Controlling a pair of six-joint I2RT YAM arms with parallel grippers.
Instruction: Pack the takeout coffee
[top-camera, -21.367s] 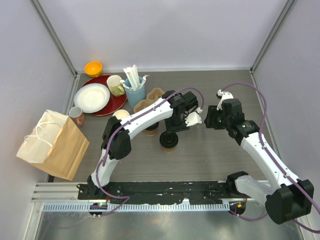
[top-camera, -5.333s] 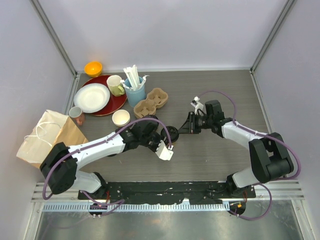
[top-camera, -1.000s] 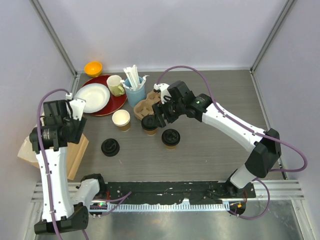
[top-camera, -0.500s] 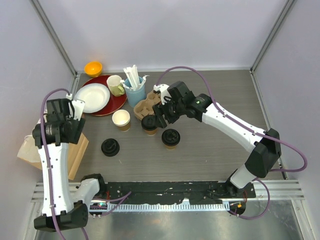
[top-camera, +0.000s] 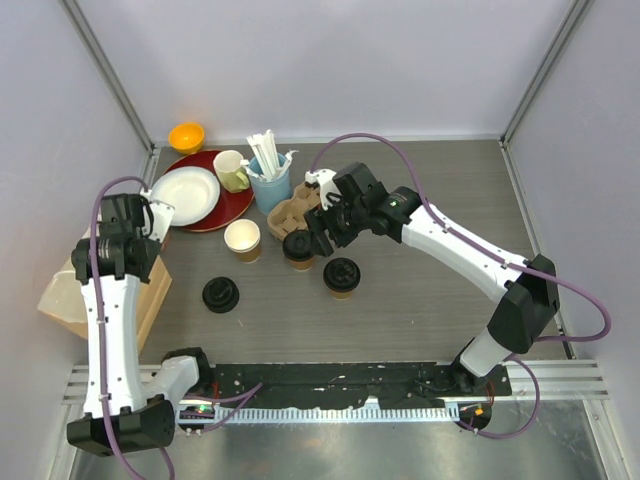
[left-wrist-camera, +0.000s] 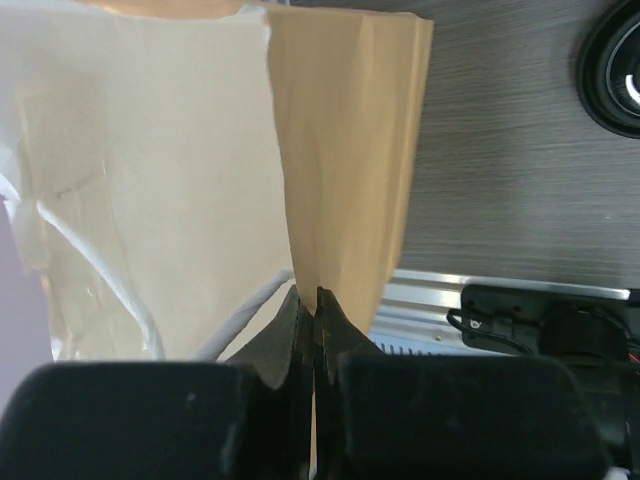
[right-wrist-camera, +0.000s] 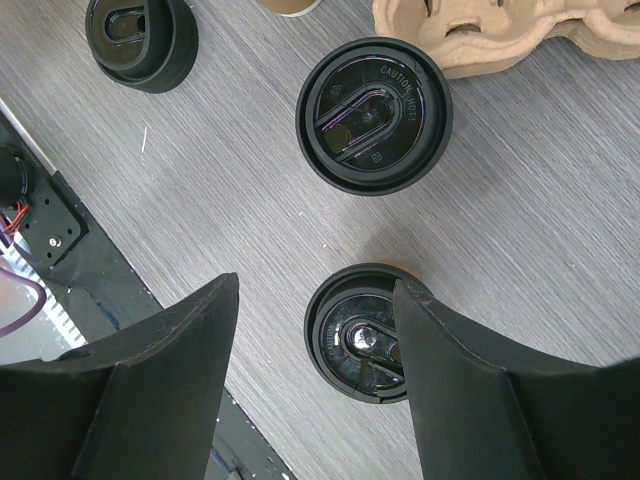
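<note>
Left gripper clamped on paper bag edge — right gripper spread wide, empty, above two lidded cups.

Cups right of bag (lid between)

Near the middle of the top view, one lidded cup and another lidded cup stand upright, small and brown with round black tops, while the open cup, white inside, stands farther left, and a loose black lid lies flat lower left.
</note>
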